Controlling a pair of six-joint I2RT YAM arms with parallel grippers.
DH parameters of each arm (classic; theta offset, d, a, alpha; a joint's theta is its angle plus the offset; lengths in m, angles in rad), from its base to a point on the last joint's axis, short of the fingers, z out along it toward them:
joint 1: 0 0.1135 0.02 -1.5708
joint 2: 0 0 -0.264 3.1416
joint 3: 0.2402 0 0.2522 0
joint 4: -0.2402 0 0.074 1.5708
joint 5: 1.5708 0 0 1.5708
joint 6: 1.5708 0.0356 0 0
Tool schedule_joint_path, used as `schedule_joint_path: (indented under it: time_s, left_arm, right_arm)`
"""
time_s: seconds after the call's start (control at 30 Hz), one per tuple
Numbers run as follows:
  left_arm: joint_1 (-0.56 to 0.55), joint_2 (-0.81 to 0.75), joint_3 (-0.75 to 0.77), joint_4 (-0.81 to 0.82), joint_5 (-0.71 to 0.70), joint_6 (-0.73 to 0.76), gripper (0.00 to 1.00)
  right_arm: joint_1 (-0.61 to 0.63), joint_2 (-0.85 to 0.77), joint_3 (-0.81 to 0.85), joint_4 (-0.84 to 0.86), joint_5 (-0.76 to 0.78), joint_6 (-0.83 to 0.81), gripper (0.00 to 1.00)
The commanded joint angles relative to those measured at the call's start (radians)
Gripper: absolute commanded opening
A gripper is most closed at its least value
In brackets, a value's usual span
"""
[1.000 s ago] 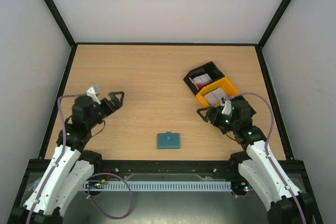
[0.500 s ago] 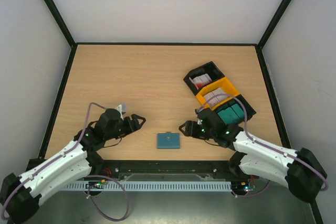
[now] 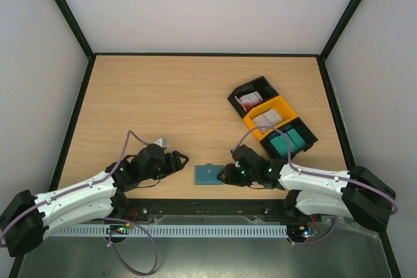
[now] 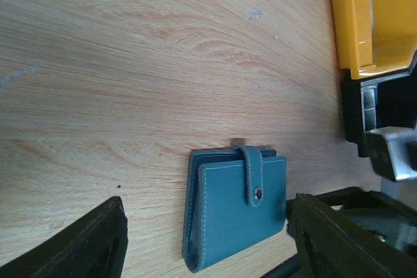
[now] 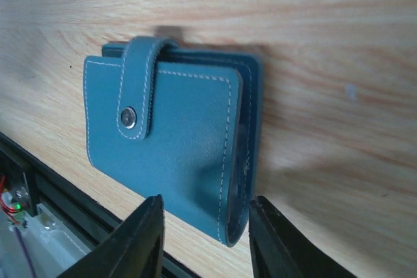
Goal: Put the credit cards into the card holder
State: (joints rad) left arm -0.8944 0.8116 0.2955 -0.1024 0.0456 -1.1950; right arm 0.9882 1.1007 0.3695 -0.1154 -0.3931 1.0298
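Reaching low over the bench [image 3: 182, 96] from about 8 o'clock, the left claw [image 3: 177, 159] stands just to the left of the card holder [image 3: 209, 174] without touching it. Its jaws are spread wide and hold nothing. In the left wrist view its two dark fingers [image 4: 91, 239] sit far apart at the bottom corners, and the card holder lies on the bare wood ahead of the gap.

The card holder lies flat at about 6 o'clock on the bench, close to the near edge. It is folded shut, with its small strap snapped over the front.

At its 3 o'clock side is the right claw [image 3: 225, 175]. Its jaws stand narrower than the left one's, yet apart. The right wrist view shows one corner of the card holder's folded edge in the gap. Whether a pad touches it cannot be told.

Farther right, at about 3 o'clock on the bench, a tray [image 3: 236, 97] of three bins runs diagonally. The credit cards [image 3: 248, 101], white with red marks, sit in the black bin [image 3: 262, 84] at its far end, well apart from the card holder. Paler cards sit in the yellow bin [image 3: 282, 104].
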Motion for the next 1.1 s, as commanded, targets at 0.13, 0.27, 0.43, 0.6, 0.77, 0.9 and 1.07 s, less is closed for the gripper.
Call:
schedule_joint_path:
  time_s: [0.13,0.27,0.43,0.6,0.77,0.9,1.07]
  left_arm:
    - [-0.017,0.008,-0.040,0.065,-0.022,-0.023,0.66]
    - [-0.018,-0.010,-0.044,0.044,-0.048,-0.017,0.65]
    - [-0.017,0.004,-0.027,0.015,-0.096,0.009,0.65]
    - [-0.005,0.025,-0.006,-0.042,-0.164,0.004,0.69]
    - [0.148,0.006,0.017,-0.050,-0.127,0.054,0.70]
    - [0.223,0.019,0.029,-0.022,-0.053,0.084,0.70]
    - [0.224,0.019,0.011,-0.034,-0.012,0.074,0.71]
  right_arm:
    - [0.071,0.039,-0.073,0.172,0.016,0.229,0.21]
    - [0.083,0.089,-0.112,0.366,-0.059,0.349,0.16]
    - [0.084,0.182,-0.109,0.573,-0.086,0.489,0.07]
    - [0.086,0.317,-0.055,0.756,-0.032,0.615,0.06]
    - [0.087,0.459,0.019,0.870,-0.026,0.644,0.09]
    - [0.087,0.420,0.055,0.735,0.031,0.560,0.22]
    - [0.087,0.330,0.212,0.213,0.162,0.270,0.42]
